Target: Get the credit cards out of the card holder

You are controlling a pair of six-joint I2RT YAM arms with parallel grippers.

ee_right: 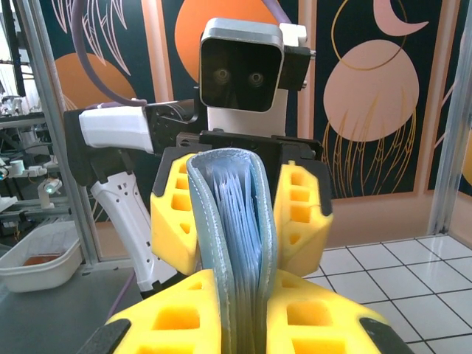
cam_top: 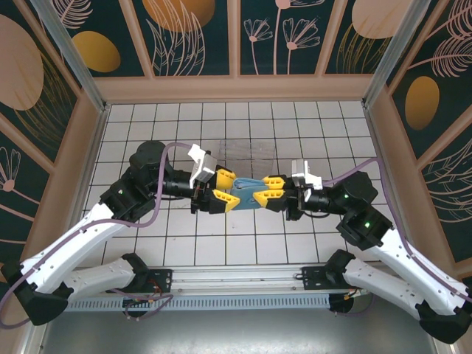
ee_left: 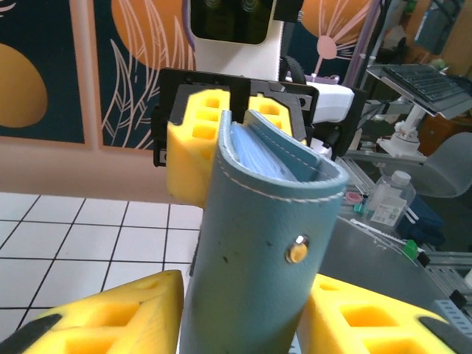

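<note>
The teal-blue card holder (cam_top: 244,188) hangs above the tiled table, between my two grippers, which face each other. My right gripper (cam_top: 258,189) is shut on one end of it. In the right wrist view the card holder (ee_right: 228,206) stands folded, its blue-grey pockets pressed together between my yellow fingers (ee_right: 169,317). My left gripper (cam_top: 234,192) is closing on the other end. In the left wrist view its fingers (ee_left: 110,317) stand apart on either side of the card holder's (ee_left: 258,236) outer cover, beside a metal snap. The credit cards are hidden inside the folds.
A clear plastic tray (cam_top: 243,151) lies on the white tiled table (cam_top: 147,118) just behind the grippers. Patterned walls (cam_top: 236,37) close in the back and both sides. Both arms stretch in from the near corners.
</note>
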